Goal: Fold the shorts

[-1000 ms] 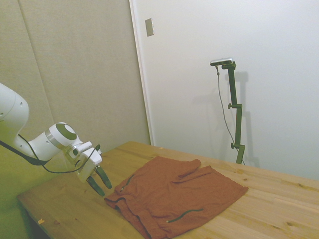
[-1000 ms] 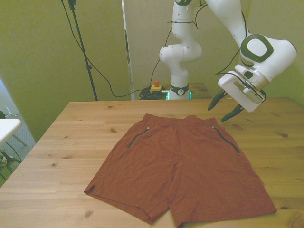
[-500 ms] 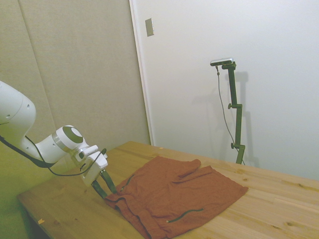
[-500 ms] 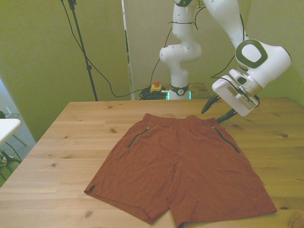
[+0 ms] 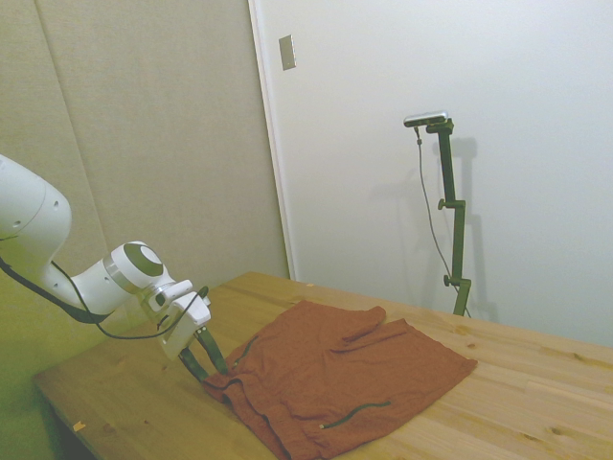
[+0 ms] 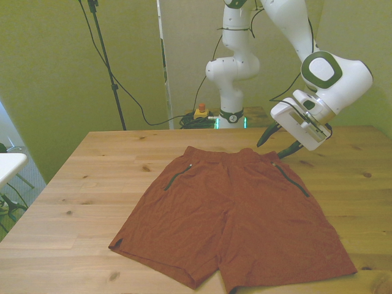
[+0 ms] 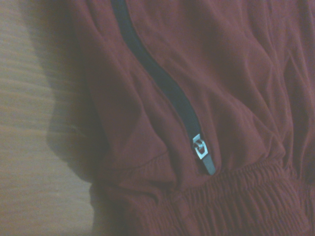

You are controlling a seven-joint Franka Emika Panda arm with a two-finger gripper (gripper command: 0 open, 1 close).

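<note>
Risked pinching only the top layer of the shorts (image 6: 236, 211) at the waistband corner, since soft cloth slides apart under a shallow bite. Could also have dragged the whole garment across the worktop (image 6: 92, 177) instead of lifting a flap, nothing being there to pin the far side. Might have snagged a tip on the zipper (image 7: 170, 91) (its metal pull (image 7: 200, 147) sat just short of the gathered waistband, right under the wrist camera). Could have scraped the bare wood too, if brought down beside the cloth rather than onto it.

Reached in low from the side view's left, wrist tilted steeply down and toward the garment. Hung the claw (image 6: 277, 139) at the waistband corner on the front view's right, fingers spread wide, holding nothing, tips close above the edge of the cloth; contact not possible to judge. Lay spread flat across the middle of the worktop, waistband toward the robot, legs toward the near edge.
</note>
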